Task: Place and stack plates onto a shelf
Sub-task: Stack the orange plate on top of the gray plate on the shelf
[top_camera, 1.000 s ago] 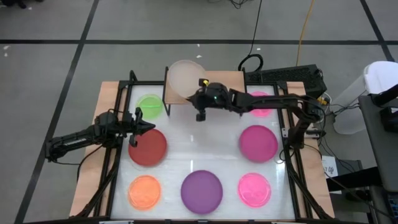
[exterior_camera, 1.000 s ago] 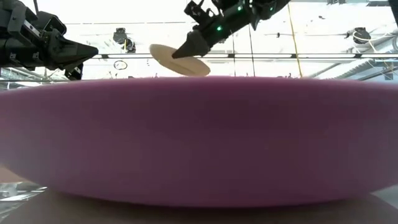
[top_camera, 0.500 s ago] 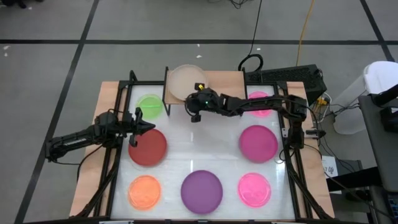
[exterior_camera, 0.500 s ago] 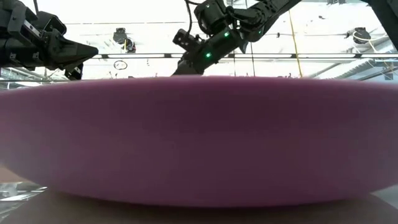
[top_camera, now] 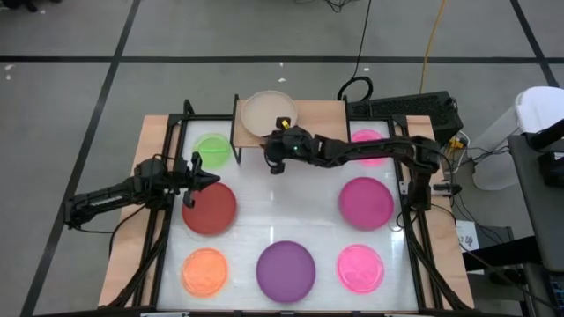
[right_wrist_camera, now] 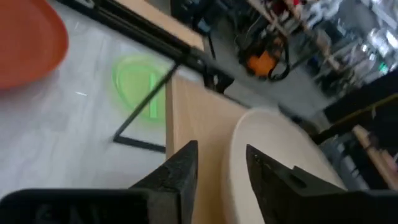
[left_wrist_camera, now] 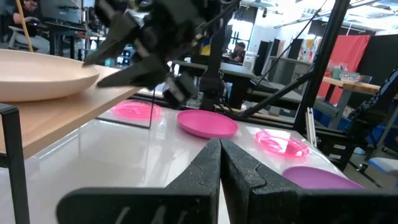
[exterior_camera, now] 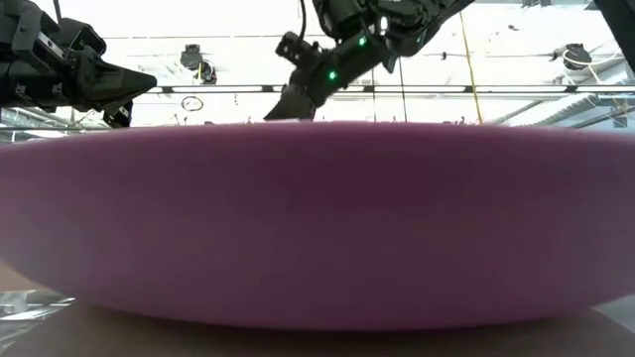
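Observation:
A beige plate (top_camera: 267, 113) lies flat on the left end of the light-wood shelf (top_camera: 319, 116) at the table's far side. My right gripper (top_camera: 277, 134) is open at the plate's near rim (right_wrist_camera: 239, 146), one finger above it and one beside it, as the left wrist view (left_wrist_camera: 99, 65) shows. My left gripper (top_camera: 211, 176) is shut and empty, above the far edge of the dark red plate (top_camera: 210, 208). The green (top_camera: 212, 150), orange (top_camera: 204, 270), purple (top_camera: 285, 270), magenta (top_camera: 367, 202) and two pink plates (top_camera: 360, 269) (top_camera: 370, 141) lie on the white tabletop. My right gripper stands open about the beige plate's near rim (left_wrist_camera: 92, 79), slanting down from the table's near right. Whether a finger touches the rim, I cannot tell. The plate rests with its bottom on the shelf.
The shelf's middle and right end (top_camera: 330, 113) are bare wood. The shelf's black legs (top_camera: 234, 145) stand on the white tabletop (top_camera: 282, 202) beside the green plate. The purple plate (exterior_camera: 317, 218) fills most of the low view. Cables and a box (top_camera: 414, 110) lie past the far right corner.
My right gripper has gone down toward the shelf with the beige plate. The plate was tilted and lifted clear above the shelf's left end; it now lies flat on the shelf. The gripper's fingers have opened at the plate's rim.

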Action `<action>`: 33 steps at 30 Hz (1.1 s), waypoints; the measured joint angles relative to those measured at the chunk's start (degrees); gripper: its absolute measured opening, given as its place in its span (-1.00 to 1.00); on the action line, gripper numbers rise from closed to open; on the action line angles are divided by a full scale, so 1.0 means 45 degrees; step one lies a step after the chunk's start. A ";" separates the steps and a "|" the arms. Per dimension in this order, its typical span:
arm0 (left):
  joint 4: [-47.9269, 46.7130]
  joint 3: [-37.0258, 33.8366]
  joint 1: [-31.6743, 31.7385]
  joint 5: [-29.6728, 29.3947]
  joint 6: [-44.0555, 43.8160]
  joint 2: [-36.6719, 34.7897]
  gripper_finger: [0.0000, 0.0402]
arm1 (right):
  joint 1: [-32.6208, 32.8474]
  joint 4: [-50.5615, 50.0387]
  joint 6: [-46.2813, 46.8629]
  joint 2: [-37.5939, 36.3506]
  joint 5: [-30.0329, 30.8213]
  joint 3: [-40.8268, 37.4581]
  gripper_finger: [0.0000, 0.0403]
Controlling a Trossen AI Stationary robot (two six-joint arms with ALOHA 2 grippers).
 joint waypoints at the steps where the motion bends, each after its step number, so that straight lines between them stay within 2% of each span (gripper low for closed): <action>1: 0.0000 0.0000 0.0000 0.0000 0.0001 0.0000 -0.95 | 0.0130 -0.0056 -0.0232 -0.0237 0.0115 -0.0005 -0.38; 4: 0.0000 0.0000 -0.0002 0.0000 -0.0003 0.0000 -0.95 | 0.0593 -0.0144 -0.0512 -0.1236 0.0483 -0.0004 -0.37; 10: -0.0001 0.0000 -0.0003 0.0000 -0.0001 0.0000 -0.95 | 0.1479 -0.1560 0.0298 -0.3830 0.0555 -0.0689 -0.41; 13: 0.0000 0.0000 -0.0005 0.0000 -0.0003 0.0000 -0.95 | 0.1846 -0.2043 0.1316 -0.5356 0.0551 -0.1820 -0.44; 17: -0.0001 0.0000 0.0000 0.0000 0.0000 0.0000 -0.95 | 0.2331 -0.1524 0.2408 -0.7360 0.0541 -0.4540 -0.47; 23: 0.0000 0.0000 -0.0001 0.0000 -0.0002 0.0000 -0.95 | 0.3376 0.1444 0.2888 -0.9984 0.0550 -0.9307 -0.48; 27: 0.0000 0.0003 -0.0002 -0.0002 -0.0003 0.0000 -0.95 | 0.3826 0.5522 0.3254 -1.0812 0.0555 -1.1998 -0.48; 30: 0.0000 0.0000 0.0000 0.0000 0.0002 0.0004 -0.95 | 0.3921 0.8208 0.2738 -1.1007 0.0570 -1.3252 -0.48; 33: -0.0003 0.0000 -0.0002 0.0000 0.0002 0.0001 -0.95 | 0.3921 0.9281 0.2573 -1.1149 0.0575 -1.3857 -0.48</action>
